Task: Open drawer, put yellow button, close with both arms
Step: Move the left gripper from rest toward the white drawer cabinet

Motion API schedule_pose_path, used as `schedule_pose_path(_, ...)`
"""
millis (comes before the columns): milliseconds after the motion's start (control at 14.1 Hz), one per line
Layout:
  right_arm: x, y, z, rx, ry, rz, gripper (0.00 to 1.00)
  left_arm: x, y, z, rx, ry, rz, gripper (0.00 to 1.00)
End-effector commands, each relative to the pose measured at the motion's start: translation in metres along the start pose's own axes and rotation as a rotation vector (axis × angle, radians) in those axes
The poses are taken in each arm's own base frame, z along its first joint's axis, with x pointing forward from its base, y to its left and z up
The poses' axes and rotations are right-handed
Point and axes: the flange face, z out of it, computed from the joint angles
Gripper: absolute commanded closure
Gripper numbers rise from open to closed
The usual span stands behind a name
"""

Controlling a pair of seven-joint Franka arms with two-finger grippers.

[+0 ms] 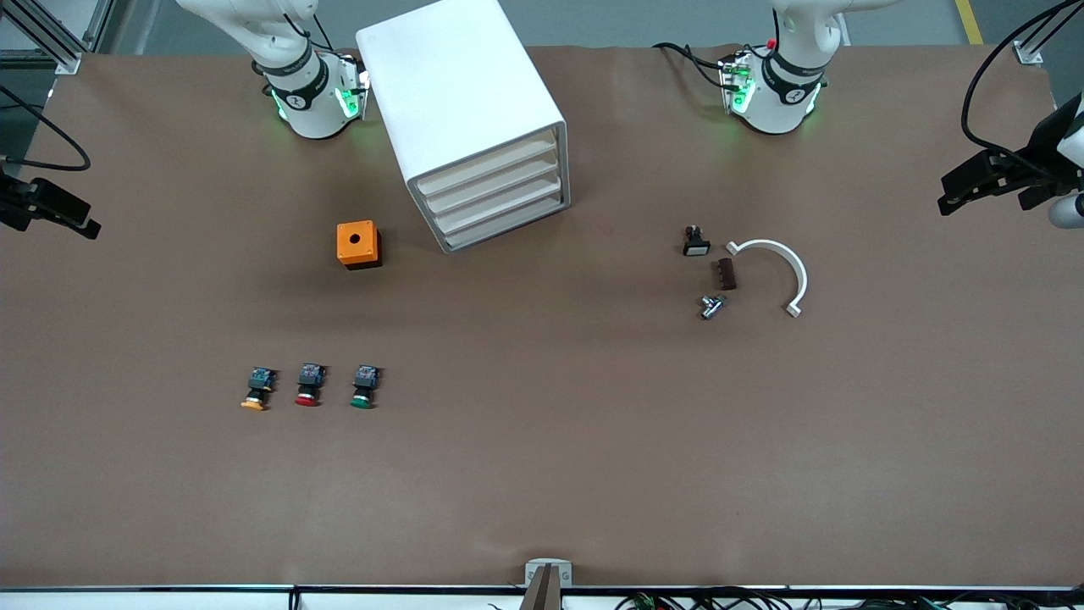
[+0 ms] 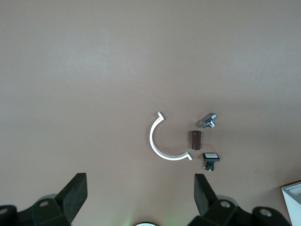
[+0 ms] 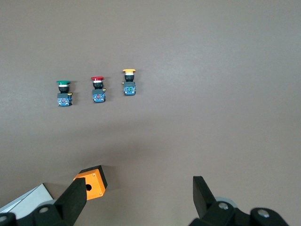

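Drawer [image 1: 489, 169] shut, yellow button [image 1: 257, 390] untouched. You keep left gripper [image 2: 141, 197] and right gripper [image 3: 136, 200] spread, empty, parked high at table ends, leaving the workspace clear.

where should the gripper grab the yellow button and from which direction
Grip the yellow button across its dark blocky body, not the cap, coming straight down from above. It lies on its side with the wider round cap pointing toward the front camera, so the body's flat sides suit the fingers. The red button beside it leaves room. Both grippers are open.
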Motion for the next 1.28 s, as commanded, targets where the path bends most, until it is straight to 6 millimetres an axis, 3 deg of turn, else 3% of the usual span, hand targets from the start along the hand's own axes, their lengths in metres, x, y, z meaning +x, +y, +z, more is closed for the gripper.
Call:
schedule_pose_path(0, -0.001, 0.000, -0.001, 0.002, 0.006, 0.013, 0.00, 0.001, 0.003, -0.004, 0.001, 0.001, -0.005, 0.00)
schedule_pose_path(142, -0.002, -0.001, -0.001, 0.000, 0.003, 0.010, 0.00, 0.001, 0.003, -0.005, 0.001, 0.004, -0.006, 0.00)
schedule_pose_path(498, -0.001, -0.001, -0.001, 0.002, 0.003, 0.012, 0.00, 0.044, 0.005, 0.036, -0.010, -0.044, -0.001, 0.00)
schedule_pose_path(783, -0.002, 0.000, 0.000, 0.000, -0.001, 0.013, 0.00, 0.080, 0.030, 0.099, -0.015, -0.100, 0.003, 0.00)
schedule_pose_path(1209, -0.001, -0.001, -0.001, 0.000, 0.008, 0.010, 0.00, 0.104, 0.068, 0.169, 0.020, -0.179, -0.432, 0.00)
